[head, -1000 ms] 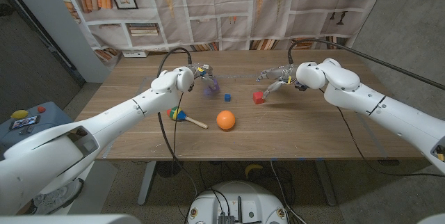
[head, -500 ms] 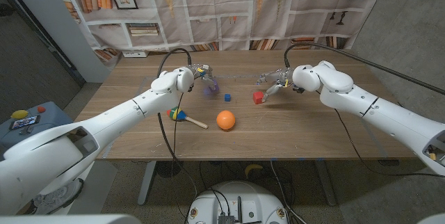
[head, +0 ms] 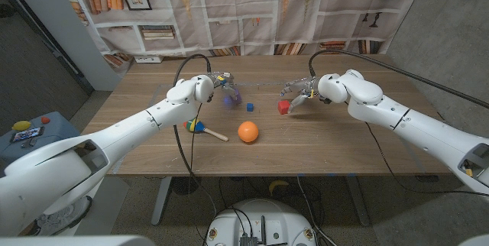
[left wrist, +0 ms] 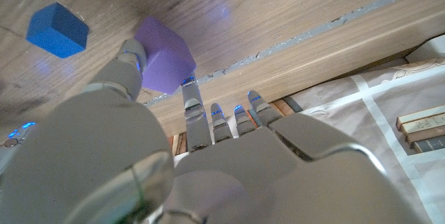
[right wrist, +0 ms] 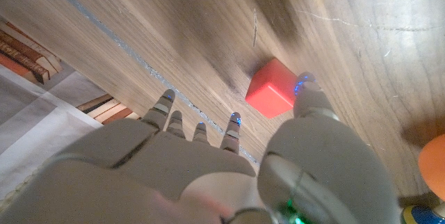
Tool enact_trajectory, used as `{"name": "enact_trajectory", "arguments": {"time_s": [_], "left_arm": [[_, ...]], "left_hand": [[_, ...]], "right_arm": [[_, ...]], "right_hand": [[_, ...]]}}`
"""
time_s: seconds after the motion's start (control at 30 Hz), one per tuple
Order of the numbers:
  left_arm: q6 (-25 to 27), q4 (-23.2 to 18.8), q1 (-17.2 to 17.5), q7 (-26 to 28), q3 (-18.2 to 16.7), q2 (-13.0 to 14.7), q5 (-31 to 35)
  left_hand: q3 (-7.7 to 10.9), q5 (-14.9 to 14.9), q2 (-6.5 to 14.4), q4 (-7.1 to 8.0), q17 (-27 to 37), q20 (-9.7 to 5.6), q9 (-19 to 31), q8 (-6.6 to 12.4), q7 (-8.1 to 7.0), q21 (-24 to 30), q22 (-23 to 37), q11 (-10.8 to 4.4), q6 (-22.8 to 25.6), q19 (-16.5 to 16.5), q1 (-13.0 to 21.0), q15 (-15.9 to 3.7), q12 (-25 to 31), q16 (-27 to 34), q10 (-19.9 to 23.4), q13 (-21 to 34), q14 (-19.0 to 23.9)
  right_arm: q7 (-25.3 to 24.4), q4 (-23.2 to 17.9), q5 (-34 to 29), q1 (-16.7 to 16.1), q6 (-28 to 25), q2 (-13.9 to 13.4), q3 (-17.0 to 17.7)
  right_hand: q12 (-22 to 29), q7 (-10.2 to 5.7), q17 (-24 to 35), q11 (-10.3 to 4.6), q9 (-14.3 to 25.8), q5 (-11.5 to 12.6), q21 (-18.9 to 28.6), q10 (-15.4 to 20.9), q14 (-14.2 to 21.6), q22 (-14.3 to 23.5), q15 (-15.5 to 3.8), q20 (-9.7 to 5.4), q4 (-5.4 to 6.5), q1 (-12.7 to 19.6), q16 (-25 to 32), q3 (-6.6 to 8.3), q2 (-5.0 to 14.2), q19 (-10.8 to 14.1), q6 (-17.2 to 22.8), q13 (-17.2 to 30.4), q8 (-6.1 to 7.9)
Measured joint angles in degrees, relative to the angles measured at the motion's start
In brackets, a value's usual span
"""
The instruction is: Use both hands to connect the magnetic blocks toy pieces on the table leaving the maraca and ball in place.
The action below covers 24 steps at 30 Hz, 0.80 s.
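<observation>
Head view: your right hand (head: 299, 92) is open beside the red block (head: 284, 107); your left hand (head: 221, 82) pinches the purple block (head: 230, 98).

right hand (head: 303, 90) lowered slightly, red block (head: 284, 107) still in place

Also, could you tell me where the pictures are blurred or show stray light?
Head view: the purple block looks smeared. Left wrist view: blue glints on the left hand's fingertips. Right wrist view: the table is streaked with blur, the red block fairly sharp.
</observation>
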Motion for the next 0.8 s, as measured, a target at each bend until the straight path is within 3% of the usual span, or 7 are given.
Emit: {"name": "enact_trajectory", "arguments": {"time_s": [0.4, 0.8], "left_arm": [[0.0, 0.0, 0.2, -0.1, 0.2, -0.1, 0.1], [0.1, -0.1, 0.2, -0.2, 0.3, -0.1, 0.3]], "left_hand": [[-0.24, 0.0, 0.2, 0.22, 0.0, 0.00, 0.0, -0.26, 0.31, 0.0, 0.0, -0.32, 0.3, 0.0, -0.3, 0.00, 0.0, 0.0, 0.3, 0.0, 0.0], [-0.65, 0.3, 0.5, 0.18, 0.0, 0.00, 0.2, -0.69, 0.31, 0.0, 0.0, -0.31, 0.3, 0.0, -0.5, 0.21, 0.0, 0.0, 0.3, 0.0, 0.2]], "right_arm": [[-1.9, -0.1, -2.7, -0.8, -1.6, 0.6, -0.4], [-5.2, -0.6, -4.5, -2.7, -2.5, 1.2, -0.3]], "right_hand": [[0.9, -0.62, 0.0, -0.30, 0.5, -1.3, 0.4, 1.4, 1.1, 0.0, -1.05, -0.39, 0.10, 1.8, 0.4, 0.21, -0.30, 2.4, 4.5, 0.3, 2.53], [1.3, -1.32, 0.3, -0.82, 1.3, -1.7, 0.5, 3.1, 3.3, 0.0, -2.23, -1.22, 0.10, 4.6, 1.3, 1.01, -0.22, 4.9, 10.1, 0.5, 6.09]]}}
